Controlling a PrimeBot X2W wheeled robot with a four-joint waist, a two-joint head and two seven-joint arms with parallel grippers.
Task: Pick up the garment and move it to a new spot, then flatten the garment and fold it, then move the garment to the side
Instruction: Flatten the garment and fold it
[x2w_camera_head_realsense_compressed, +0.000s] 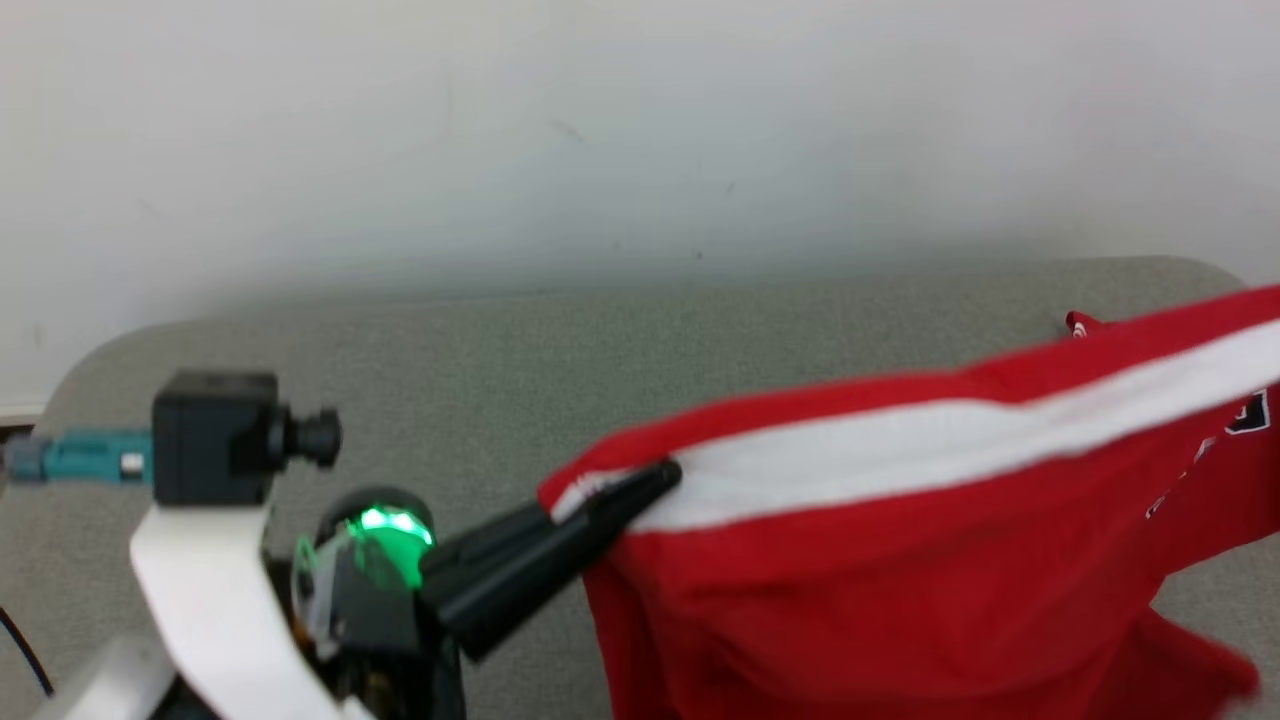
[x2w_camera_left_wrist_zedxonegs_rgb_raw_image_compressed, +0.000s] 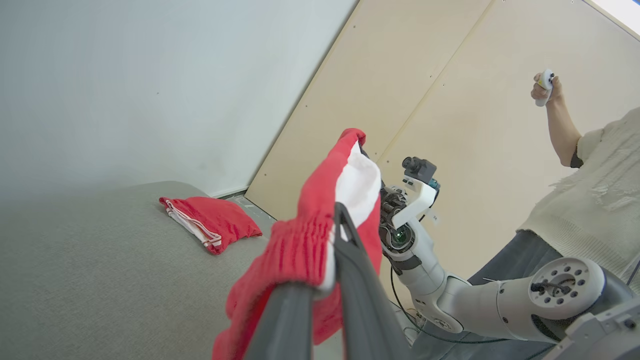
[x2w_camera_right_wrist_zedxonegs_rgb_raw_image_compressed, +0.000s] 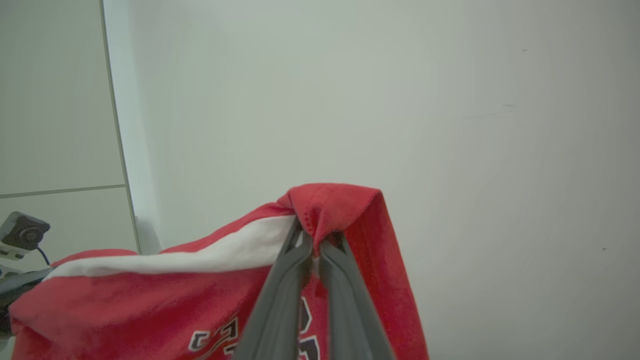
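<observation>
The garment (x2w_camera_head_realsense_compressed: 850, 560) is red with a white stripe along its upper edge and dark lettering, and it hangs stretched in the air above the grey padded surface (x2w_camera_head_realsense_compressed: 480, 350). My left gripper (x2w_camera_head_realsense_compressed: 665, 475) is shut on its left end, pinching the gathered band (x2w_camera_left_wrist_zedxonegs_rgb_raw_image_compressed: 300, 245) between the dark fingers. In the right wrist view my right gripper (x2w_camera_right_wrist_zedxonegs_rgb_raw_image_compressed: 314, 239) is shut on the other top corner of the garment (x2w_camera_right_wrist_zedxonegs_rgb_raw_image_compressed: 150, 295), which drapes down to both sides of the fingers. The lower part of the cloth hangs below the bottom edge of the head view.
A second red piece of cloth (x2w_camera_left_wrist_zedxonegs_rgb_raw_image_compressed: 210, 222) with white trim lies folded on the grey surface near the wall. A person (x2w_camera_left_wrist_zedxonegs_rgb_raw_image_compressed: 590, 200) stands beside my right arm (x2w_camera_left_wrist_zedxonegs_rgb_raw_image_compressed: 435, 290), one hand raised with a controller. A pale wall lies behind the surface.
</observation>
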